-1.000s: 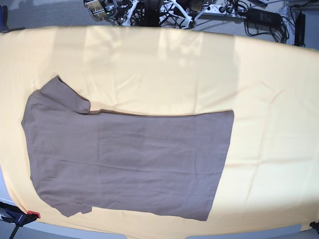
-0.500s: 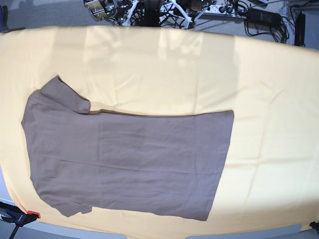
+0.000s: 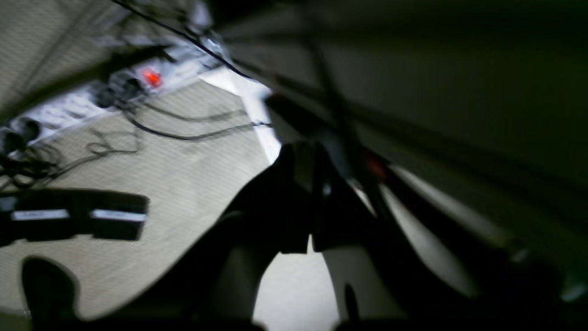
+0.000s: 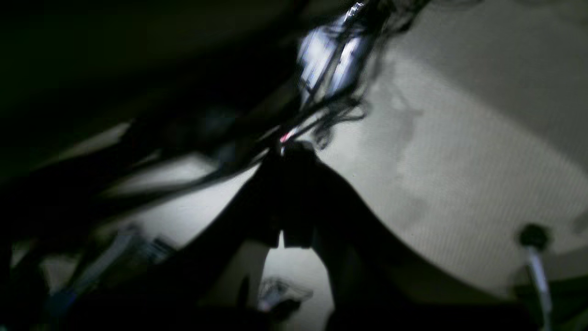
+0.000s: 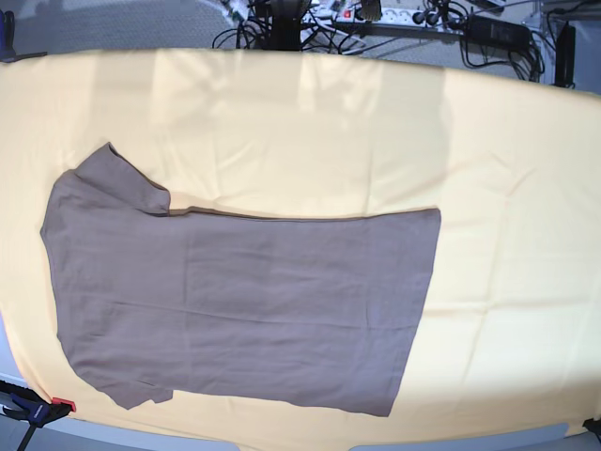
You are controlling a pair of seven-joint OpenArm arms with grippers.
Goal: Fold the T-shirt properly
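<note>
The taupe T-shirt (image 5: 244, 301) lies flat on the pale yellow cloth (image 5: 329, 132) in the base view, left of centre. Its sleeves are at the left and its straight hem is at the right. Neither arm shows in the base view. The left wrist view shows my left gripper (image 3: 307, 158) as a dark silhouette with its fingers pressed together, holding nothing, over the carpeted floor. In the right wrist view my right gripper (image 4: 294, 154) is likewise shut and empty, below a dark underside. The T-shirt is out of both wrist views.
Cables and a power strip (image 5: 394, 14) lie on the floor beyond the table's far edge. A clamp (image 5: 33, 411) grips the cloth at the front left corner, and another (image 5: 593, 427) at the front right.
The metal arm parts seen at the top edge of the base view have withdrawn out of that view. The T-shirt has not moved.
</note>
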